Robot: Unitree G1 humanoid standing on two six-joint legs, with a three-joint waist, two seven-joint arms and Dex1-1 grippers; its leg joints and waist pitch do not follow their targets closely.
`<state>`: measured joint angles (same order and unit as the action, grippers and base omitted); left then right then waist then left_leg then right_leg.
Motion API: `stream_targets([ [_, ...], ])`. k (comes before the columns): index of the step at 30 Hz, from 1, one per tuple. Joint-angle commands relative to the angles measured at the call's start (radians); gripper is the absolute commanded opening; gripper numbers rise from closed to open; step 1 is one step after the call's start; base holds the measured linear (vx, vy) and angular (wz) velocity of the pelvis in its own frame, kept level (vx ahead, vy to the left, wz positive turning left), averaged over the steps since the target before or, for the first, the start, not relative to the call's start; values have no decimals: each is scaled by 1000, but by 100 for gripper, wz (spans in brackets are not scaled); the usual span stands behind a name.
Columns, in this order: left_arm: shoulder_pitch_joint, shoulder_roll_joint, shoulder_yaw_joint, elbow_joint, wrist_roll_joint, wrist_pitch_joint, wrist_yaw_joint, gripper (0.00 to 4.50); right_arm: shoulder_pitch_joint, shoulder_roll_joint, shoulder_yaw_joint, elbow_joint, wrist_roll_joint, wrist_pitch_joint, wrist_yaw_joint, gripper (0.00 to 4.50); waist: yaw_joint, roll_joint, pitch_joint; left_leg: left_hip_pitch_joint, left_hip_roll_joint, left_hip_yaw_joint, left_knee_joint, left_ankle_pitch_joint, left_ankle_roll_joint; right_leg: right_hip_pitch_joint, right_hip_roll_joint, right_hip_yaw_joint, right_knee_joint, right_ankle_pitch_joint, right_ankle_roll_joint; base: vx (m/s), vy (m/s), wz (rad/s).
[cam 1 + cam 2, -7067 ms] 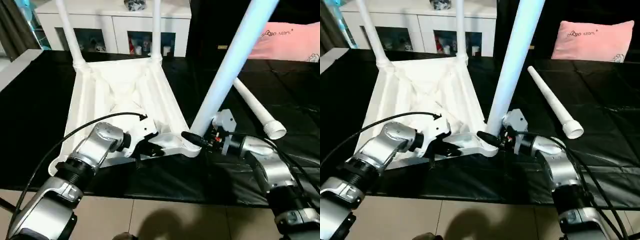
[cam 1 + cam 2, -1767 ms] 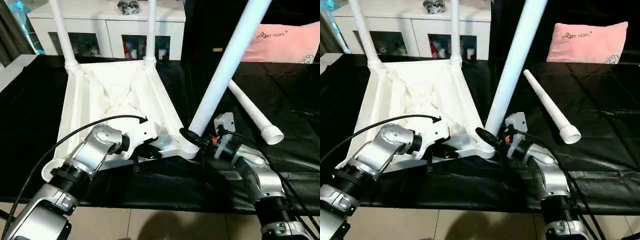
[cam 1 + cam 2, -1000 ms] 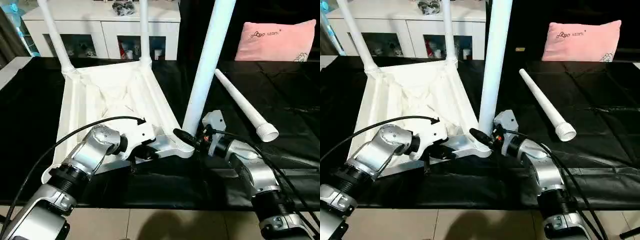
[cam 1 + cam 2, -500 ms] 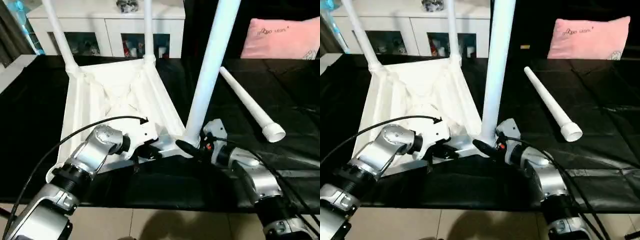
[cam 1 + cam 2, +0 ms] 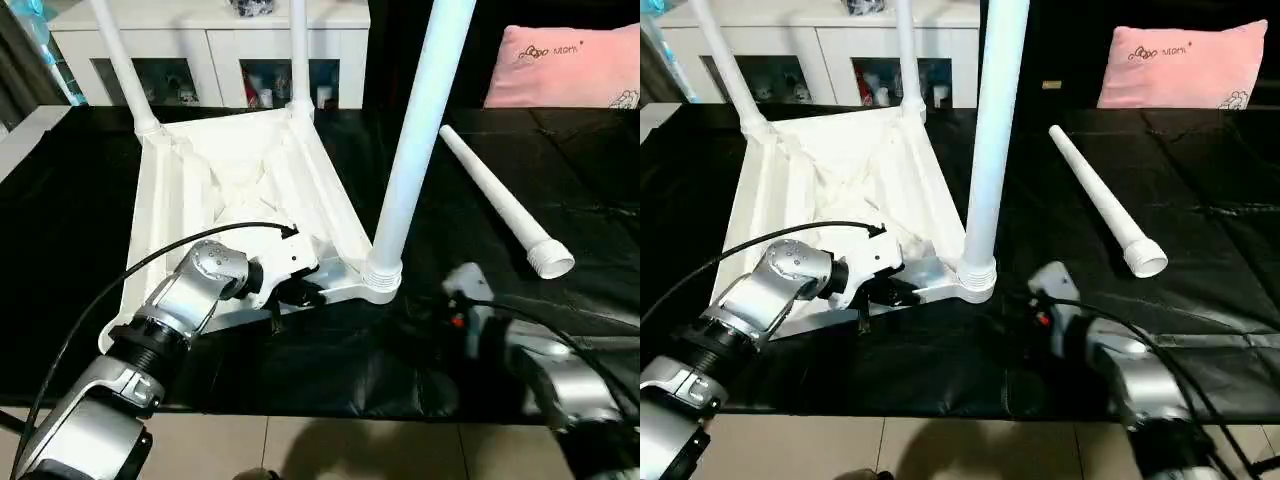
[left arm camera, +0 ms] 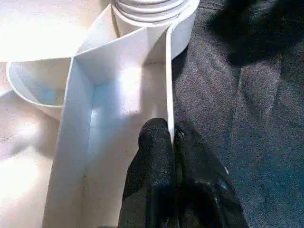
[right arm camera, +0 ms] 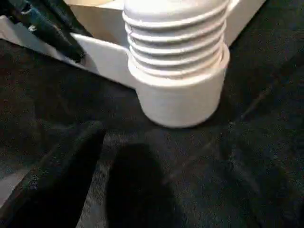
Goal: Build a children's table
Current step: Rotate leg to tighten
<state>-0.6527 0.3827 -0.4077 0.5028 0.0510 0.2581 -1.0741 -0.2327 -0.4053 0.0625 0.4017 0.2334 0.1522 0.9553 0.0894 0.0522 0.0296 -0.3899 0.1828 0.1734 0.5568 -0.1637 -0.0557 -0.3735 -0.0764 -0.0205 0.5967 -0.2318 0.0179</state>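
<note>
Head cam: white ribbed plastic tabletop (image 5: 240,190) lies underside-up on the black-sheeted worktop (image 5: 60,220). Three white tapered tube legs stand in its corner sockets: two far ones (image 5: 120,60) (image 5: 298,50) and the near-right one (image 5: 418,130), all cut off by the frame's upper edge. Fourth white tube leg (image 5: 500,205) lies loose on the sheet, well apart to the right. Pink pillow (image 5: 565,65) at the back has small printed writing, not readable. White glass-door cabinet (image 5: 215,60) behind, contents too small to tell.

Left end effector (image 5: 300,292) is clenched on the tabletop's near edge wall. Right end effector (image 5: 1025,300) sits just beside the near-right socket, blurred, not touching the leg.

Left wrist: black fingers (image 6: 156,152) pinch a thin white rim wall between them; ribbed leg base (image 6: 147,7) beyond, cut off.

Right wrist: ribbed leg base seated in round socket (image 7: 178,95); two dark fingers are spread apart in the foreground, nothing held, released by the look of it.
</note>
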Motion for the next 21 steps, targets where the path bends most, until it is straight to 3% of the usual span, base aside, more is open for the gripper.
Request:
stream_targets([
  [1, -24, 7, 9, 20, 20, -8, 18, 0, 6, -21, -21, -41, 19, 19, 29, 448, 0, -7, -52, 19, 39, -8, -45, -145, 83, 40, -51, 16, -53, 119, -257, 0, 0, 0],
  [6, -26, 8, 8, 31, 21, -18, 12, 0, 6, -50, -40, -61, 24, 15, 42, 448, 0, -7, -50, 21, 40, -8, -45, -161, 77, 38, -53, 19, -55, 63, -261, 0, 0, 0],
  [11, -31, 17, 4, 52, 20, -52, -15, 0, -10, -105, -69, -116, 52, 30, 69, 448, 2, -8, -53, 19, 38, -8, -39, -133, 88, 41, -50, 18, -51, 103, -266, 0, 0, 0],
  [14, -34, 18, 4, 58, 19, -62, -21, 0, -15, -117, -66, -137, 49, 38, 77, 448, 2, -9, -54, 20, 38, -7, -36, -124, 98, 40, -51, 17, -47, 131, -271, 0, 0, 0],
  [21, -24, 36, 7, 41, -12, -141, -99, 0, -56, -133, -22, -183, 40, 54, 109, 448, 3, -8, -57, 18, 39, -8, -33, -126, 88, 39, -49, 17, -43, 114, -269, 0, 0, 0],
])
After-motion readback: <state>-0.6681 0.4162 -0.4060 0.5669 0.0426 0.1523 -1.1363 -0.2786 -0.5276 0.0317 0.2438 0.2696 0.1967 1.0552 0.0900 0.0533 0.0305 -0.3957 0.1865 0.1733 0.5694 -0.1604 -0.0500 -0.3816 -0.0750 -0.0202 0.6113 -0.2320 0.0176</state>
